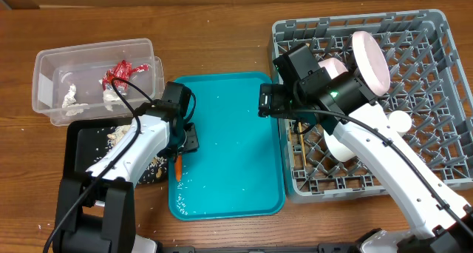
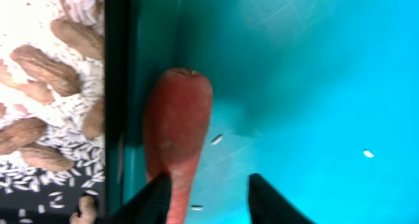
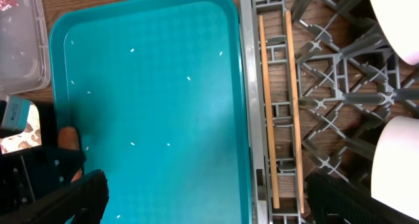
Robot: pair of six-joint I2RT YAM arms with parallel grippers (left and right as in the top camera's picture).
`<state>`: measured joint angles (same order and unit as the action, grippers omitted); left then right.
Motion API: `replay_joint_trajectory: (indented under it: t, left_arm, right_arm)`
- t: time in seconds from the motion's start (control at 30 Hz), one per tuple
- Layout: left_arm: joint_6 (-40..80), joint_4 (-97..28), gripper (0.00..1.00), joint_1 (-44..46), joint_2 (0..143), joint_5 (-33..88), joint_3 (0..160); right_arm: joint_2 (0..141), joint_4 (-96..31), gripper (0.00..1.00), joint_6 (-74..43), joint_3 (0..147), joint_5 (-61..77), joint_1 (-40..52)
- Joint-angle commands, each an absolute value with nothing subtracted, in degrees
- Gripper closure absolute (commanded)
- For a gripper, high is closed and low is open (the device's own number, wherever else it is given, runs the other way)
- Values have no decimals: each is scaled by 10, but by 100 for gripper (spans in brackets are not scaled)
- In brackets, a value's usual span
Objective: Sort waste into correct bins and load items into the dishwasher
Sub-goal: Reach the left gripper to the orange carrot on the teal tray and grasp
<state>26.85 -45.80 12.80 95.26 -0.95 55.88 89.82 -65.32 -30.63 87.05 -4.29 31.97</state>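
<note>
**Left pincer** [image 2: 206, 198]. You see it half open, astride the thin end of the carrot [image 2: 177, 119]. One finger [image 2: 154, 198] lies against the carrot. The other stands clear of it, with bare tray showing between them. The carrot is not lifted but lying on the tray.

- Directly under this pincer is the teal tray [image 2: 314, 67].
- Just beside the pincer, past the teal tray's rim, sits the black tray [image 2: 114, 86]. It holds almonds [image 2: 39, 63] on a bed of rice [image 2: 72, 119]. A few stray grains also lie on the teal tray ahead of the fingers.
- Farther from the pincer, beyond the black tray, stands the tub [image 1: 52, 90]. The wrapper [image 1: 118, 73] and tissue [image 1: 71, 98] are inside it.

**Right pincer** [image 3: 206, 185]. It is spread wide and holds nothing. It hangs above the opposite side of the teal tray, well apart from the left pincer.

- Just beside it begins the rack [image 3: 314, 73], and two sticks [image 3: 265, 106] lie flat in the rack's nearest row.
- Beyond the sticks a cup [image 3: 399, 165] sits among the pegs.
- Farther still a plate [image 1: 369, 61] stands on edge.

Everything rests on the desk [image 1: 222, 31].
</note>
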Motion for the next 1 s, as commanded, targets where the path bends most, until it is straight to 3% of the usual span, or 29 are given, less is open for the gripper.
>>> replay_joint_trajectory:
  t: [0.0, 0.23, 0.43, 0.57, 0.67, 0.97]
  left_arm:
    - [269, -418, 56, 128, 1000, -4, 535]
    - [271, -413, 63, 129, 1000, -17, 527]
    - [270, -406, 63, 128, 1001, -63, 526]
    - [270, -401, 77, 128, 1001, -66, 526]
    - [270, -407, 96, 128, 1001, -32, 528]
    - [242, -598, 96, 121, 984, -73, 706]
  right_arm:
    - [895, -650, 0, -300, 874, -42, 321]
    - [895, -648, 0, -300, 874, -42, 321]
    - [895, -648, 0, -300, 874, -42, 321]
    - [895, -649, 0, -300, 873, -42, 321]
    - [895, -650, 0, -300, 873, -42, 321]
    - [895, -647, 0, -299, 873, -42, 321]
